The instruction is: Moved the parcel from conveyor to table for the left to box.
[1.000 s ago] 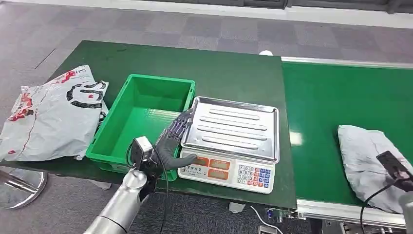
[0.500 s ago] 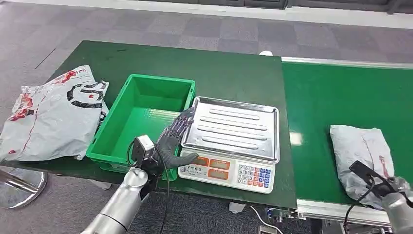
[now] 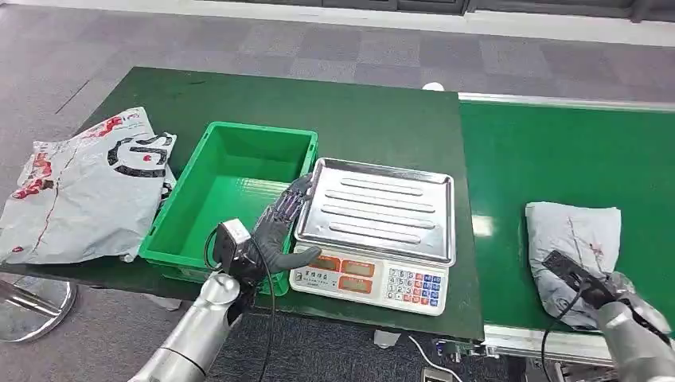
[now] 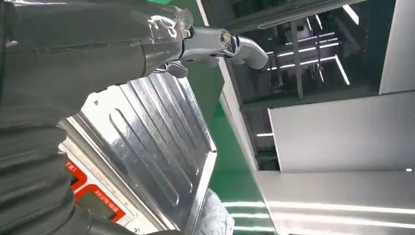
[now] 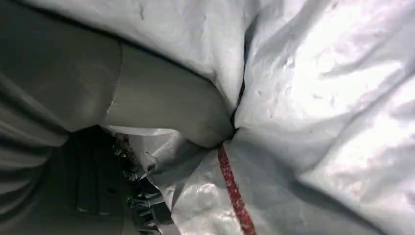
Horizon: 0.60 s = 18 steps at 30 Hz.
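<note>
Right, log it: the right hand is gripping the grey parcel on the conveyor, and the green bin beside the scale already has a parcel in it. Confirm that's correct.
Not quite. In the head view the green bin is empty. The rest stands: the right hand grips the grey parcel on the conveyor, and the bin sits beside the scale.

You won't find much you can actually read here. The grey-and-white plastic mailer bag point(image 3: 83, 187) lying on the dark green table point(image 3: 374, 119) carries large black brush-style characters and red printing, but neither resolves into legible words. The white electronic scale with the steel tray point(image 3: 370, 274) has three orange display windows and a keypad of blue and white keys; their digits and labels are too small to make out. The crumpled grey plastic parcel point(image 3: 575, 239) on the bright green conveyor belt point(image 3: 557, 151) shows a red mark, unreadable.
</note>
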Motion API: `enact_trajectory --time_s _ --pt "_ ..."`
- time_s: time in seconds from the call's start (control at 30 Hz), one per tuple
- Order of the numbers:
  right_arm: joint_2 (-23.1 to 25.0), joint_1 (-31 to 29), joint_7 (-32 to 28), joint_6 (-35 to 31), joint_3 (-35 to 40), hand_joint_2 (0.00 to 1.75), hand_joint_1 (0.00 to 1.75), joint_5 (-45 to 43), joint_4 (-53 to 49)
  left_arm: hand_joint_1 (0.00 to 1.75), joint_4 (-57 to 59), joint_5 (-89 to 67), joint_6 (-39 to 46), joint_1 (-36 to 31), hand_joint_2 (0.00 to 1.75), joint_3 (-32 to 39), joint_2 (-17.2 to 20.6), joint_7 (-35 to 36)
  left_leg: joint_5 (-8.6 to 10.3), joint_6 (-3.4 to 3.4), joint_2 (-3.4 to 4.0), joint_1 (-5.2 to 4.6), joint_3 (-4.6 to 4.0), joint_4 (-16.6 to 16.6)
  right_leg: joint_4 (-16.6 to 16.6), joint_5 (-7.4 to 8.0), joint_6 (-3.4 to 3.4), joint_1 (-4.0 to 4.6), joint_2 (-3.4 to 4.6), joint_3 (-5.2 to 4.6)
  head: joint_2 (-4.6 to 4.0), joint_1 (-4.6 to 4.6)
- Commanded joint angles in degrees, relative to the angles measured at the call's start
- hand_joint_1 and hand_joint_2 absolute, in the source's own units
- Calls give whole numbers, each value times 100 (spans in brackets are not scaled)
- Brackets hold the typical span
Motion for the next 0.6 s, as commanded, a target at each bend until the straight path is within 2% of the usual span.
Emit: enact_trajectory --time_s 0.03,0.1,0.13,0.17,0.27,0.37,0.47,0.6 --pt "629 -27 -795 -990 -192 175 175 -761 -1248 0 -130 8 84 142 175 -146 279 22 -3 7 39 7 29 -21 -22 11 -31 12 38 14 0 0" --pt "821 292 -1516 -1743 -649 175 175 -1492 -2371 0 -227 6 67 231 175 -138 286 22 -1 11 33 2 14 -12 -13 8 -21 6 30 5 0 0" --pt "850 553 -1627 -1870 -729 175 175 -1689 -3031 0 -225 -8 56 231 175 -147 267 22 -4 12 41 1 24 -19 -17 7 -29 6 39 9 0 0" --pt "917 808 -1987 -2108 -831 175 175 -1989 -3743 0 -184 -15 39 193 175 -160 245 22 -4 12 30 -2 21 -18 -14 3 -27 2 30 9 0 0" --pt "1054 1148 -2492 -2293 -742 175 175 -2283 -5022 0 -118 -10 18 110 175 -198 222 22 1 9 -2 -5 2 -7 -1 -4 -19 -3 -3 -2 0 0" --pt "1054 1148 -2492 -2293 -742 175 175 -2283 -5022 0 -118 -10 18 110 175 -198 222 22 1 11 -25 -5 -6 -4 0 -8 -14 -2 -30 -1 0 0" --pt "1322 1230 -3010 -2846 -473 175 175 -2288 -5907 0 -59 -13 -58 50 175 -250 173 22 0 12 -19 -3 -4 -6 -2 -8 -13 0 -21 -3 0 0" --pt "1374 1615 -3428 -3091 163 175 175 -2070 -6935 0 -20 -29 -99 22 175 -321 139 22 4 11 -30 -5 -17 -2 3 -10 -9 -4 -34 -11 0 0"
